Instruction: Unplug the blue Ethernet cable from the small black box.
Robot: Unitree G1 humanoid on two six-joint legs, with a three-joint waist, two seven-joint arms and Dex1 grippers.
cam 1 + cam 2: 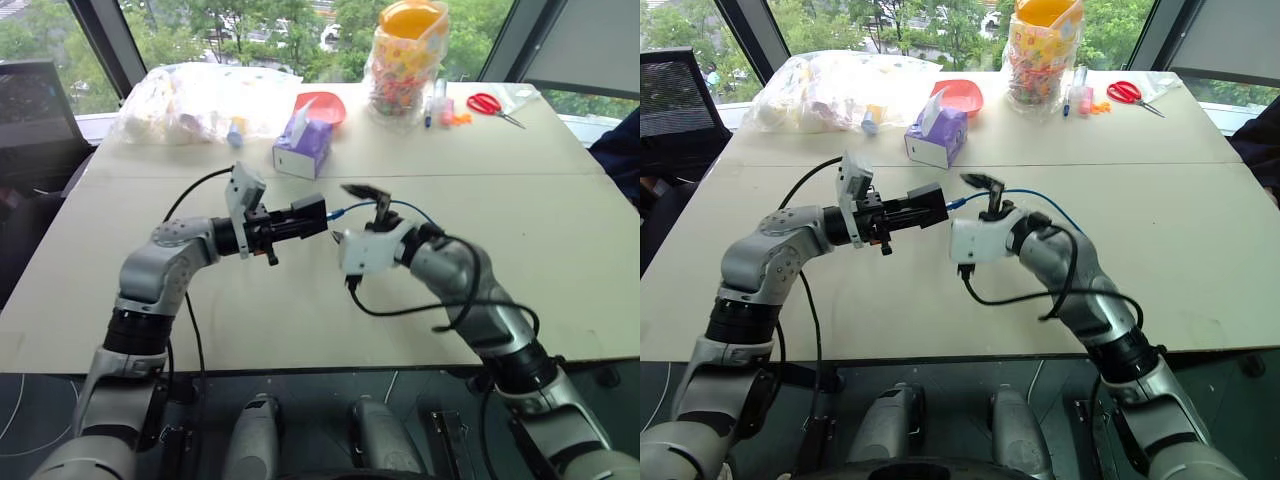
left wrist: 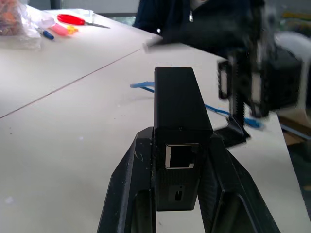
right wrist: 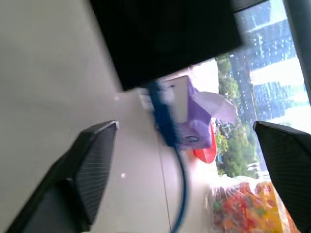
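My left gripper [image 1: 300,218] is shut on the small black box [image 1: 310,214] and holds it level above the table, pointing right. In the left wrist view the box [image 2: 179,121] sits between both fingers [image 2: 129,187], and its near port is empty. The blue Ethernet cable [image 1: 400,205] meets the box's far end [image 1: 956,203] and trails right onto the table. I cannot tell whether its plug is seated. My right gripper [image 1: 350,213] faces the box and is open. Its fingers [image 3: 92,160] stand wide on either side of the cable [image 3: 167,126] without touching it.
At the back of the table stand a purple tissue box [image 1: 303,147], a red bowl [image 1: 325,105], a candy jar [image 1: 405,60], a plastic bag [image 1: 195,100] and red scissors [image 1: 493,105]. Black arm wires [image 1: 400,305] loop under my right wrist.
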